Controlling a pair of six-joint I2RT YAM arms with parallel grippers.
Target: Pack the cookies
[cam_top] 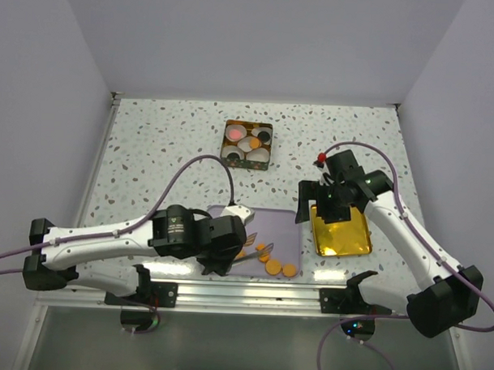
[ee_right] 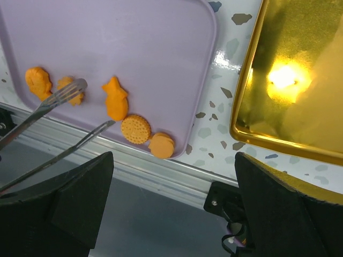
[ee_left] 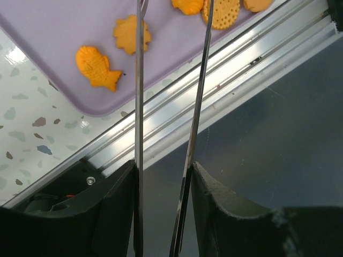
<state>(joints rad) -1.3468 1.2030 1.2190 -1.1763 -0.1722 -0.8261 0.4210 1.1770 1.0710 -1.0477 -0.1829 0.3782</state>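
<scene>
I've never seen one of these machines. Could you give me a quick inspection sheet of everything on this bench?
Surface: speckled table, looks clean.
Job's things: five orange cookies on a lilac tray; box of paper cups at the back, some filled; gold tin, looks empty.
Clutter: nothing seen.
Pincers: left pincer shut on metal tongs over the tray; right pincer open, near the gold tin.
Cables: purple cables loop above both arms.
Surroundings: plain pale walls.

Speckled table (cam_top: 151, 141) bears lilac tray (cam_top: 278, 225), gold tray (cam_top: 340, 234), square box (cam_top: 249, 124).
</scene>
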